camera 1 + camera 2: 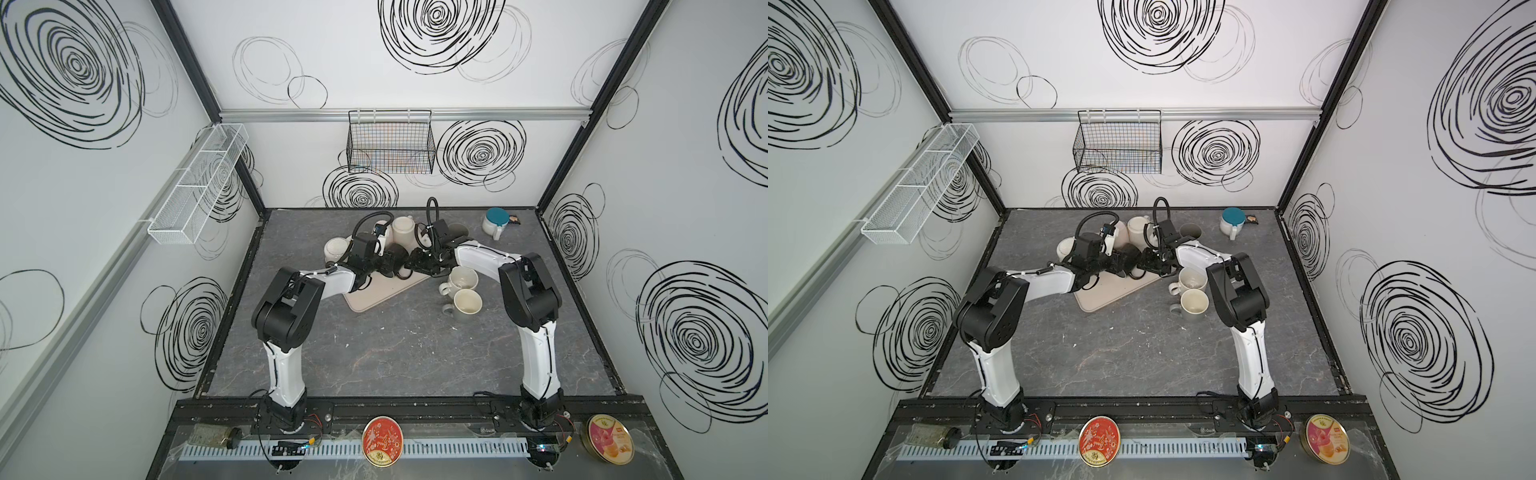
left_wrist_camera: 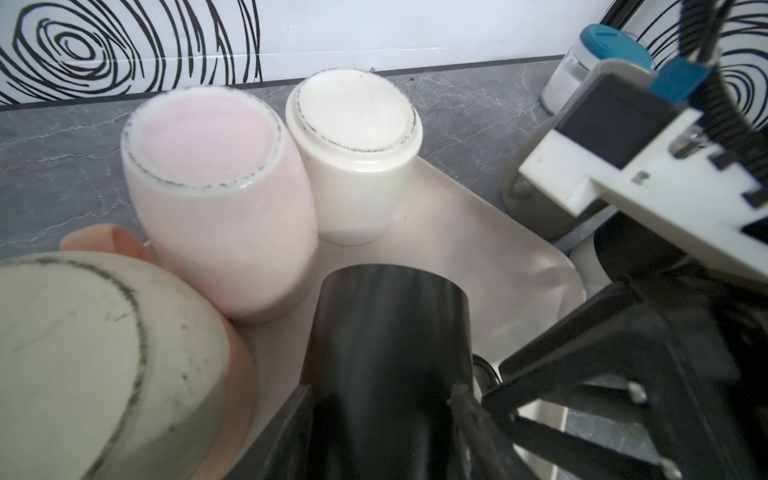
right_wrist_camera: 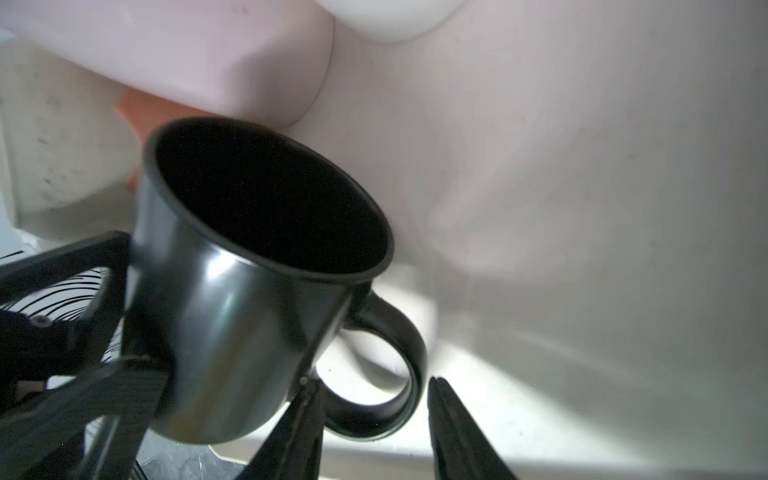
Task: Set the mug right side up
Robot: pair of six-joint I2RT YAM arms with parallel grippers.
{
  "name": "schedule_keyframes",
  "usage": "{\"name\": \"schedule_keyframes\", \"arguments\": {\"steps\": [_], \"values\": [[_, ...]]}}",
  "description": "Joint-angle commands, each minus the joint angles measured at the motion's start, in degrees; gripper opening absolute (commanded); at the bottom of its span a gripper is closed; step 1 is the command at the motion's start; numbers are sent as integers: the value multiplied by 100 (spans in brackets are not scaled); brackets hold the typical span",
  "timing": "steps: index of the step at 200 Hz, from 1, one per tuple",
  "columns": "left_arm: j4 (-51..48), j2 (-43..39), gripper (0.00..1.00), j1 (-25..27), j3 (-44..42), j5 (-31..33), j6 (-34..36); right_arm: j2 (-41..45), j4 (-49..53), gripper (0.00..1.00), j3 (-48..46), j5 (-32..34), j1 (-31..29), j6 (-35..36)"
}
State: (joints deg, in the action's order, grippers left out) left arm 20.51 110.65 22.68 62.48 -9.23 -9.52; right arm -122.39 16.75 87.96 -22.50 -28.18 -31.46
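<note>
Glossy black ceramic mug (image 3: 249, 270) tilted over beige tray (image 2: 478, 257): left end effector (image 2: 380, 390) clamps body, right end effector (image 3: 372, 382) loose astride handle, probably handover.

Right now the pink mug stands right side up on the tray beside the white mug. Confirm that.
Not right: the pink mug stands upside down, base up, on the tray beside the white mug. The left wrist view shows it.

black mug (image 3: 232, 316): glossy glaze | tray (image 2: 478, 257): matt, smooth | tabletop (image 1: 395, 353): marbled grey stone look
</note>
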Motion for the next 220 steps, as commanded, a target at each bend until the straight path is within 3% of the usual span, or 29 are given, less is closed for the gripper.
{"name": "schedule_keyframes", "arguments": {"steps": [1,50,110,123,163,220], "values": [[-780,271,55,-150,-297,3,-87,-199,-292,46,-74,-38,30,-35],[-831,365,54,-213,-315,-7,-137,-418,-597,46,15,-596,-8,-223],[-810,431,54,-261,-357,5,-227,-350,-1626,43,-296,-1449,-52,-1206],[-788,406,54,-263,-384,-3,-241,-289,-1724,36,-337,-1437,-62,-1294],[-726,78,59,-295,-535,-147,-304,-85,-1855,0,-392,-1207,-62,-1229],[-853,-947,66,-330,-788,-480,-391,640,-1667,0,-650,-454,-309,-645]]}}
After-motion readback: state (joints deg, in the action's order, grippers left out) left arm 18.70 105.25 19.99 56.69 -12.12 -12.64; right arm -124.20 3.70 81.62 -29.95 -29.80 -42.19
